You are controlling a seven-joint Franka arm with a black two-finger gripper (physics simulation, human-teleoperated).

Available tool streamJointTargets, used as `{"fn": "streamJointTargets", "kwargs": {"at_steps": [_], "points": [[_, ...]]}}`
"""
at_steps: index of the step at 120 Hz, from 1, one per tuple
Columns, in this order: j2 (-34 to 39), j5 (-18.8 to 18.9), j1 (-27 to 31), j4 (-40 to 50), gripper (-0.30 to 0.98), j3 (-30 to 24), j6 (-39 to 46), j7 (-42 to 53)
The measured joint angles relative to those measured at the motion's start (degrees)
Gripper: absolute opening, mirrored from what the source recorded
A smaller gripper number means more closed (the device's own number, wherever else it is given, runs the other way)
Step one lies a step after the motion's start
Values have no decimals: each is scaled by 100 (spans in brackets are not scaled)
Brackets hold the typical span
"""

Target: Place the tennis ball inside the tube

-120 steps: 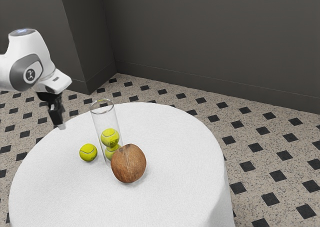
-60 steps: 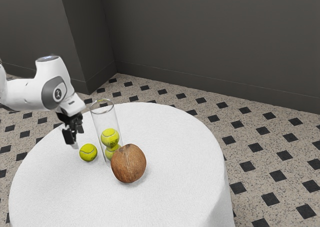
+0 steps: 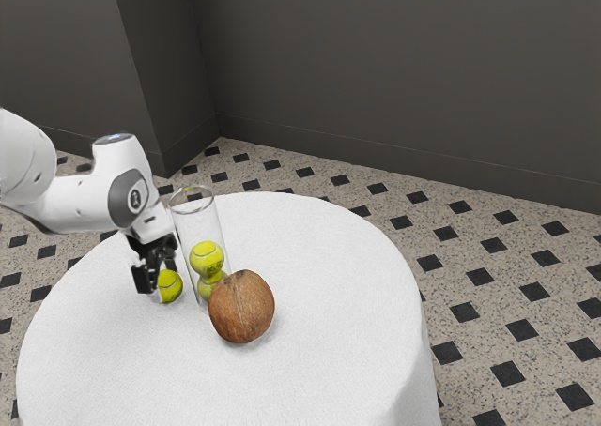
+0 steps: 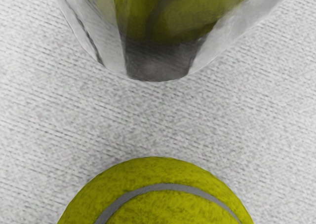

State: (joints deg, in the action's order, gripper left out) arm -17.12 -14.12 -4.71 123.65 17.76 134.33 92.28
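Over the loose tennis ball (image 3: 171, 287) on the table, my gripper (image 3: 159, 278) is low with its fingers apart. The near finger covers part of the ball's side, and the far finger is partly hidden. In the wrist view the loose tennis ball (image 4: 163, 199) lies just under my hand. The clear tube (image 3: 186, 227) stands upright close beside it, with two balls stacked inside, the upper tennis ball (image 3: 207, 258) in plain sight. The wrist view also has the tube's lower part (image 4: 153, 61) near the loose ball.
A brown coconut (image 3: 241, 307) sits against the tube's side away from my gripper, hiding part of the tube's base. The round table (image 3: 329, 304) has a white cloth, and its curved edge drops to a tiled floor.
My hand has come down and toward the exterior view's right, from above the table's far-left edge to the loose ball. The fingers have spread apart since the earliest picture.
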Motion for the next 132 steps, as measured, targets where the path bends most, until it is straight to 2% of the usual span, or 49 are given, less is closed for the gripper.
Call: {"fn": "streamJointTargets", "kwargs": {"at_steps": [23,39,59,97,111,132], "points": [[-120,-160,3,-6,68,-24,105,279],[-134,-340,9,-7,43,-25,154,477],[-68,-413,12,4,36,-43,204,683],[1027,-445,116,222,29,34,-83,826],[1534,-358,176,223,29,81,-379,737],[2176,306,167,76,29,188,-1011,195]]}}
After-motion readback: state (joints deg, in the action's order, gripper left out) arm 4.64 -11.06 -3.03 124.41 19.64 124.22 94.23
